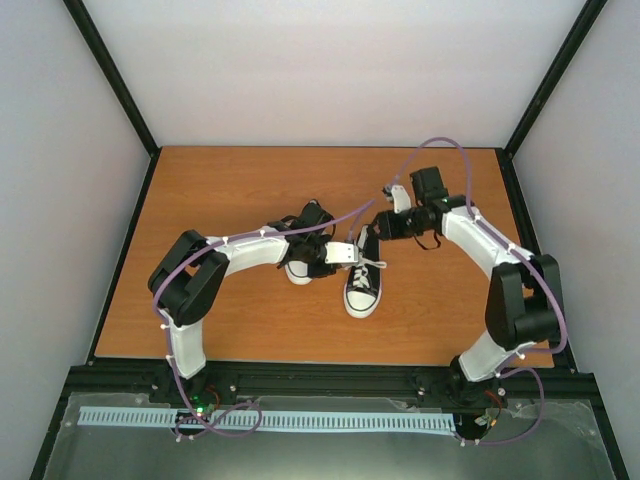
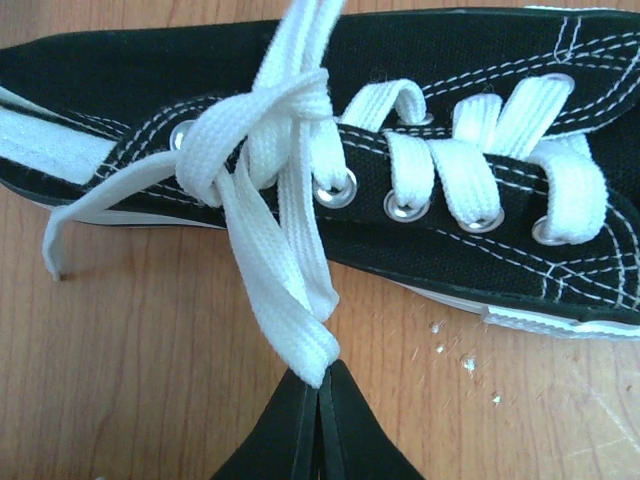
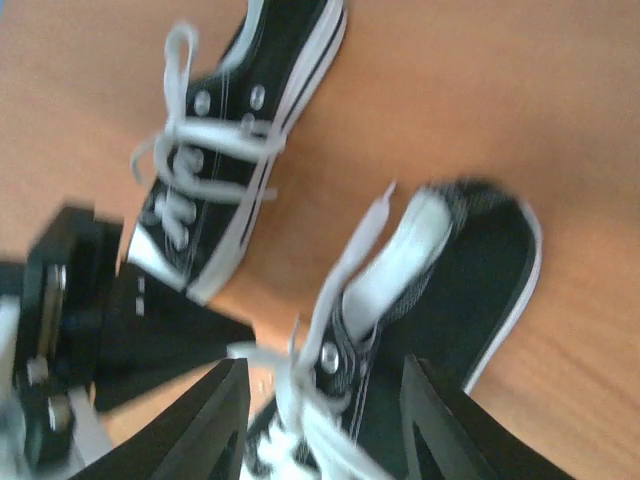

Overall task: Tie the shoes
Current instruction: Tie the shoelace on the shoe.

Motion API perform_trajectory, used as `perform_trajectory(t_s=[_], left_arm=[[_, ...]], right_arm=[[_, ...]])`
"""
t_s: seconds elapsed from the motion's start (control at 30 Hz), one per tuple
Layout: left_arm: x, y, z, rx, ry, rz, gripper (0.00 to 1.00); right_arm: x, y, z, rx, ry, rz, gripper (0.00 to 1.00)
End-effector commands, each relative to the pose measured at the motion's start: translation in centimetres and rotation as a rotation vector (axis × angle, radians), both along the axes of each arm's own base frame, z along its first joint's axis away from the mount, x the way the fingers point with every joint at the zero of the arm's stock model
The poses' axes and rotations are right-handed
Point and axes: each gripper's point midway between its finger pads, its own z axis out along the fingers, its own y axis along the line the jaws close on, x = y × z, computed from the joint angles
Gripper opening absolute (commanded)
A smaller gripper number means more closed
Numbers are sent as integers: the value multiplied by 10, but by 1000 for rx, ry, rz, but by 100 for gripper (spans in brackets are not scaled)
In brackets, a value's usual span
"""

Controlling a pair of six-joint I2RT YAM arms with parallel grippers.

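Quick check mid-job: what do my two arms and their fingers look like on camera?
The left arm and right arm both have white links with black joints, each trailed by a lilac cable. The fingers are plain black tapering wedges.

Top external view: illumination is even and diffuse. The walls (image 1: 60, 150) render pale grey, and the table (image 1: 220, 190) carries only faint, soft shadows beneath the arms. Fine detail is coarse.

Left wrist view: exposure is bright and focus is sharp. The weave of the laces (image 2: 290, 200) resolves clearly, without glare.

Right wrist view: heavy motion blur smears the near shoe (image 3: 440, 280) and the far shoe (image 3: 240, 130). The upper left corner is washed out.
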Motion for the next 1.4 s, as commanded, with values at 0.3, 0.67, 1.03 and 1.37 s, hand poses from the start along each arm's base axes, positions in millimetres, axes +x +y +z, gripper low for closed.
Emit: perform_trajectory(t_s=[0.3, 0.67, 1.03, 1.37], left_arm=[[5, -10, 22, -61, -43, -9, 1], [5, -12, 26, -76, -34, -6, 1], [5, -12, 26, -78, -35, -4, 1], [1, -9, 25, -68, -28, -15, 1]], right_arm=[[34, 39, -13, -136, 3, 66, 41], [26, 49, -59, -262, 71, 125, 34], [12, 53, -83, -305, 122, 173, 23], [36, 67, -57, -209, 64, 119, 3]])
